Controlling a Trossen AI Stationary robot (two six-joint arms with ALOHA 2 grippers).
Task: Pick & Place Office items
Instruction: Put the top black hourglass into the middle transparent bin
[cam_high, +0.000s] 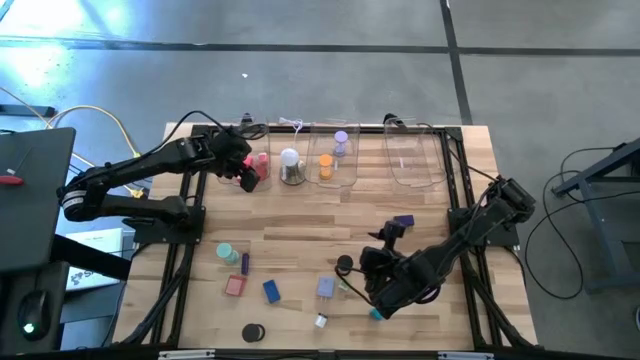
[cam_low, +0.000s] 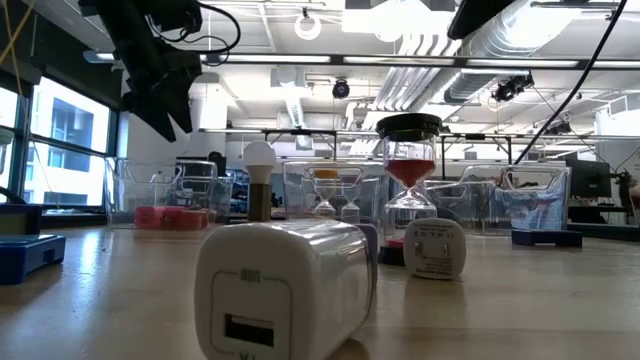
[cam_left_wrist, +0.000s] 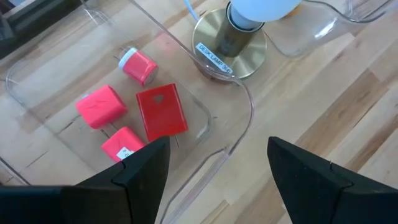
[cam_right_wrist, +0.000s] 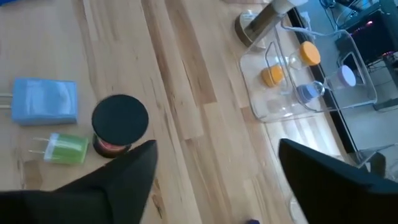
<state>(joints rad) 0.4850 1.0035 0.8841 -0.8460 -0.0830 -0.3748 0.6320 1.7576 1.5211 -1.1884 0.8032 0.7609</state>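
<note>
The wooden surface (cam_high: 300, 225) sits on a grey floor, with a row of clear bins along its far edge. The far-left clear bin (cam_left_wrist: 50, 81) already has four red and pink pieces (cam_left_wrist: 160, 111) in it. The next clear bin (cam_right_wrist: 311, 81) holds orange pieces (cam_right_wrist: 271, 76) and purple pieces (cam_right_wrist: 346, 76). So some sorting looks done.

A lot is left. Small pieces lie loose on the near part of the surface: a teal roll (cam_high: 226, 251), a pink block (cam_high: 235, 286), a blue block (cam_high: 271, 291), a black disc (cam_high: 252, 332) and a few more.

The left gripper (cam_left_wrist: 214, 171) hangs over the red bin's edge, fingers apart, holding nothing. The right gripper (cam_right_wrist: 217, 171) is well above the loose things, fingers wide, holding nothing. Below it are a light blue block (cam_right_wrist: 45, 101), a black-topped timer (cam_right_wrist: 119, 121) and a small green plug (cam_right_wrist: 62, 149).
</note>
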